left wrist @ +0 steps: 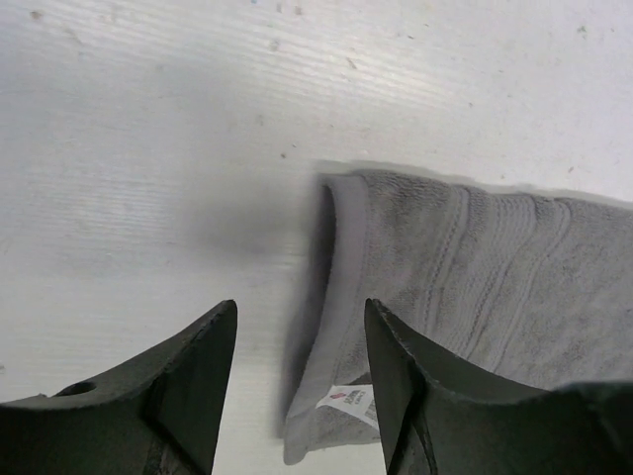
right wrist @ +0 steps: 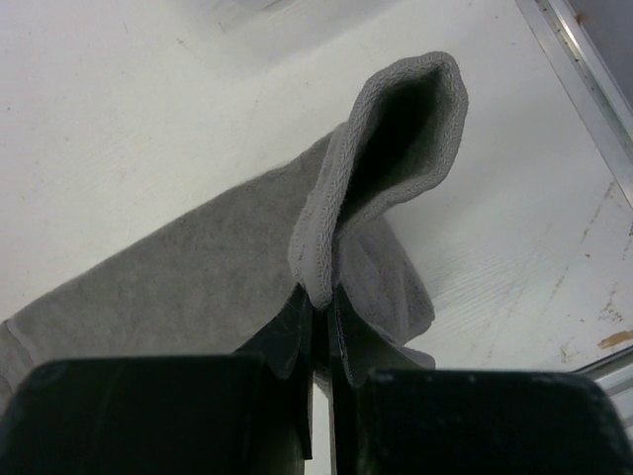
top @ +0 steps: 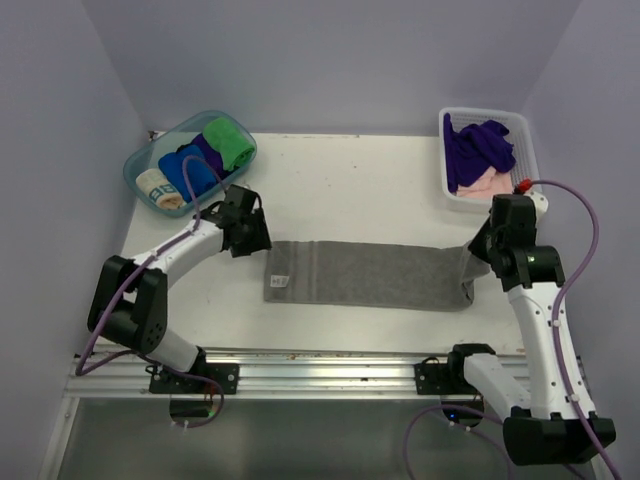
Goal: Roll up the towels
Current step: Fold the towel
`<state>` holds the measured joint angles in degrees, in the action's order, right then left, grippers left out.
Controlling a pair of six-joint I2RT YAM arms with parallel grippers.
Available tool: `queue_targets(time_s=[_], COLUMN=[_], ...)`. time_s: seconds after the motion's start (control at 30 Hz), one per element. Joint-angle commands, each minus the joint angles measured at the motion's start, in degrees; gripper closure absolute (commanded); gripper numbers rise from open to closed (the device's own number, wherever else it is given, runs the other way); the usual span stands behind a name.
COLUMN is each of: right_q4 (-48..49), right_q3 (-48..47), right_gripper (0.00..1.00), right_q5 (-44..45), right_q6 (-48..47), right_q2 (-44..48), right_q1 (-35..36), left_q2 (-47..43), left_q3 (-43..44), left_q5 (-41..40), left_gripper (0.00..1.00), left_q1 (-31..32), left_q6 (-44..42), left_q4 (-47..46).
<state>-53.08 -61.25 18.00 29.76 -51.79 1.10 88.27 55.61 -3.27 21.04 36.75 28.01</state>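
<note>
Top external view: a grey towel [top: 365, 274] lies flat in a long strip across the middle of the white desk [top: 350, 190]. The left claw [top: 258, 240] is at the towel's left end and the right claw [top: 468, 272] is at its right end. A purple towel [top: 478, 150] and a pink towel [top: 485, 183] sit in a white basket [top: 530, 150] at the upper right. A blue bin [top: 140, 160] at the upper left holds rolled cloths [top: 205, 155]. Left wrist view: the left claw [left wrist: 297, 317] is open and holds nothing. The grey towel [left wrist: 475, 277] is at the right of the frame, and its end with a small label [left wrist: 346, 404] is between the fingers. Right wrist view: the right claw [right wrist: 318, 302] is pinched tight on the grey towel [right wrist: 198, 257], and the lifted end curls into a loop above it.
</note>
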Motion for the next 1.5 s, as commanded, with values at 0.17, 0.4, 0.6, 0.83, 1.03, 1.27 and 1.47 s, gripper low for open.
queue_targets(time_s=[0.17,0.4,0.6,0.83,1.03,1.27,1.47], right_q4=[4.8,8.3,11.9,15.9,17.7,17.7,17.5], right_q3=[-3.3,-4.7,-7.1,-14.1,-21.4,-27.4,-28.7], right_gripper=[1.00,1.00,1.00,1.00,1.00,1.00,1.00], right_q5=[-2.3,-0.9,1.0,1.7,-0.2,-1.2,-1.9], right_q6=[0.1,4.2,7.1,7.7,8.0,7.5,7.4], right_q2=[-3.0,-8.2,-15.6,-31.2,-42.3,-48.9,-50.6], right_q1=[6.0,19.3,33.0,45.5,49.3,52.7,53.7], left_q2=[1.9,5.0,5.7,5.6,4.5,4.6,5.1], left_q3=[-3.1,-5.0,-5.8,-6.1,-6.7,-8.0,-8.2], left_q5=[-2.5,2.7,5.4,5.7,4.9,4.8,4.8], left_gripper=[0.50,0.51,0.51,0.51,0.51,0.51,0.51], left_q1=[-3.0,-2.8,-1.3,-1.3,-1.3,-1.4,-1.3], left_q6=[-0.8,-1.4,-0.8,-0.5,-0.5,-0.4,0.0], left_q4=[2.0,-1.7,-3.2,-3.2,-2.4,-3.0,-3.5])
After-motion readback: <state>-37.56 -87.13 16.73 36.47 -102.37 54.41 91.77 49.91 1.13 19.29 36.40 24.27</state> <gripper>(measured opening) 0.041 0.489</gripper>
